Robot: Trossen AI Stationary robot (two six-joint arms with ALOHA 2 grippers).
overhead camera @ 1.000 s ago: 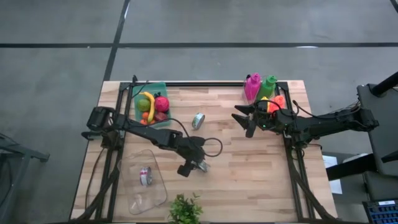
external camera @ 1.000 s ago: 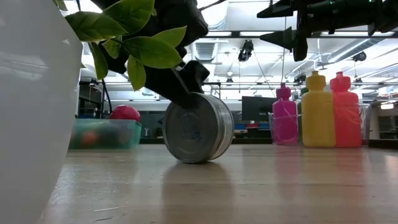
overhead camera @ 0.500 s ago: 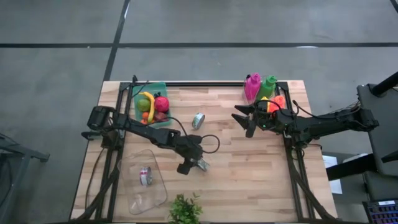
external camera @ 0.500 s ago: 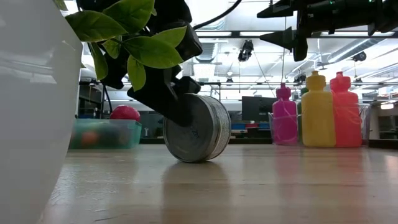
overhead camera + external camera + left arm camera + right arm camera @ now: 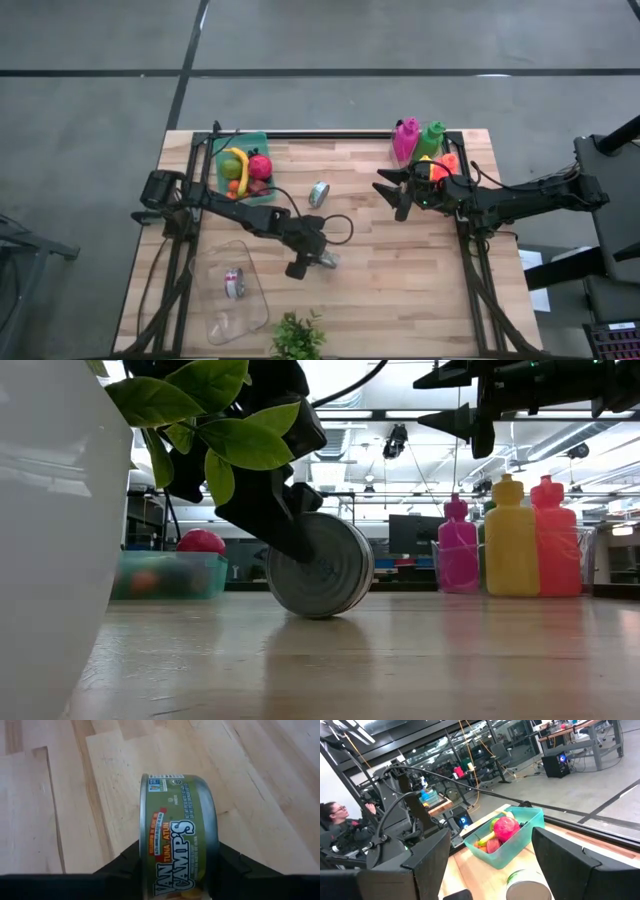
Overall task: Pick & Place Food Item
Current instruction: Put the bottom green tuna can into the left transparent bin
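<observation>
As the fingers [image 5: 125, 865] closed in, tuna can [image 5: 177, 840] now gripped on edge

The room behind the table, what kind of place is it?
Probably a robotics lab or workshop. The right wrist view shows a person seated among equipment, desks with computers, and cables hanging overhead. The wooden table stands on a bare concrete floor.
</observation>
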